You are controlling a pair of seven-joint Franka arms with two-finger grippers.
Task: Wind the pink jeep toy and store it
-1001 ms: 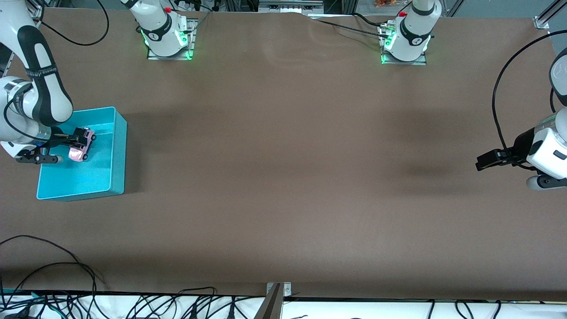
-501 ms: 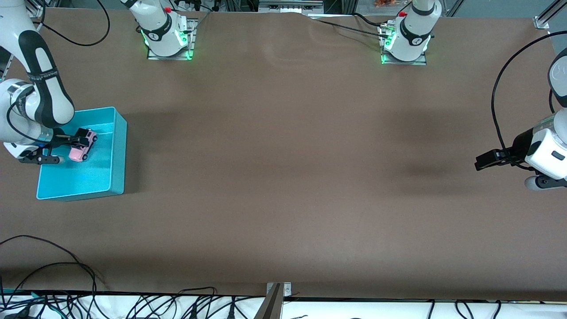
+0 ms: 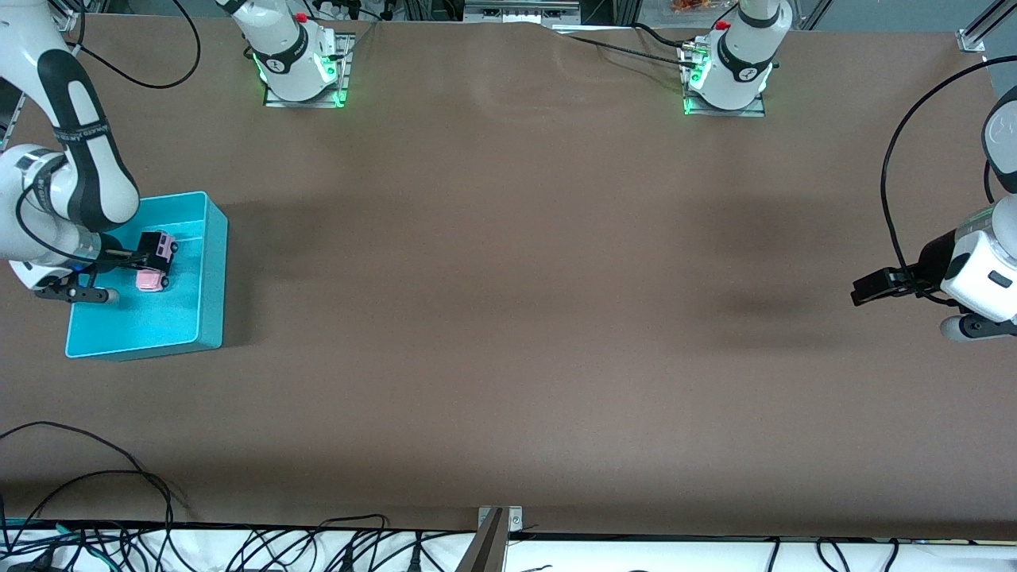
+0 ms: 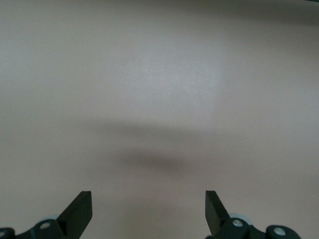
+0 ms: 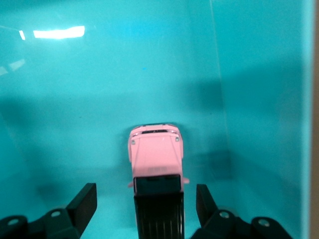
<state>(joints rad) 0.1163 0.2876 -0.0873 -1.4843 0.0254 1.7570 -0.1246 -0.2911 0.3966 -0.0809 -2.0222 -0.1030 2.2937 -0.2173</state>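
You have a wide brown table (image 3: 508,318) in front of you, with your two arms at its opposite ends.

Next in size is the open turquoise plastic bin (image 3: 208,278), a rectangular tub standing at the right arm's end of the table.

The left arm waits at its own end of the table. Its left gripper (image 3: 862,290) hangs over bare tabletop, and in the left wrist view you can see the two black fingers (image 4: 79,211) spread wide with nothing between them.

The right gripper (image 3: 151,254) reaches down into the bin. In the right wrist view its black fingers (image 5: 85,201) stand apart on either side of the toy, with a clear strip of turquoise floor showing between each finger and the car, so it grips nothing.

The smallest thing is the pink jeep toy (image 5: 155,155), a boxy little pink car with a black roof and dark wheels. You will find it inside the bin, apparently resting on the floor upright on its wheels, though the front view leaves that contact hard to confirm. It lies about midway across the bin.
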